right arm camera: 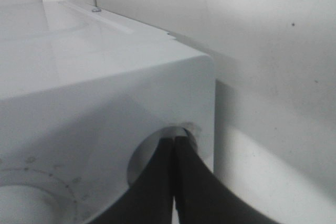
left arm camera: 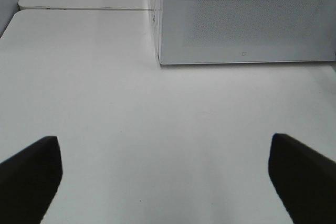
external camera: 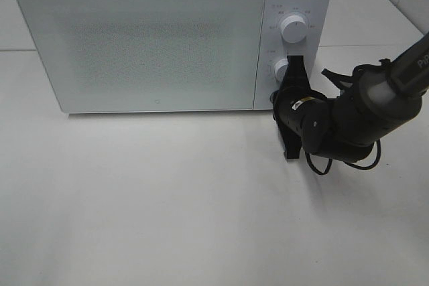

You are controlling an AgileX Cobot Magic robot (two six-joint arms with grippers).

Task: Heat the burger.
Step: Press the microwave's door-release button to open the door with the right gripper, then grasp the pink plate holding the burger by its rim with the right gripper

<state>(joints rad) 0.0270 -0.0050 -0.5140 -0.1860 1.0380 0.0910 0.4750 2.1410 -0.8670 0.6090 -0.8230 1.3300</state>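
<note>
Right pincer [external camera: 295, 65] closed, tips at lower dial [external camera: 279, 68] of microwave [external camera: 141, 38], left pincer [left arm camera: 164, 150] spread wide, only in wrist view

a closed white microwave [external camera: 147, 38] stands on the bench [external camera: 167, 205] as the right tool [external camera: 295, 65], black fingers pressed together, touches its lower knob [external camera: 280, 67], just below the upper knob [external camera: 293, 27].

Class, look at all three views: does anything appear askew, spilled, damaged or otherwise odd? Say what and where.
Nothing stands out. The microwave sits square on the table, door shut and unmarked; the right gripper is shut at the lower dial.
</note>
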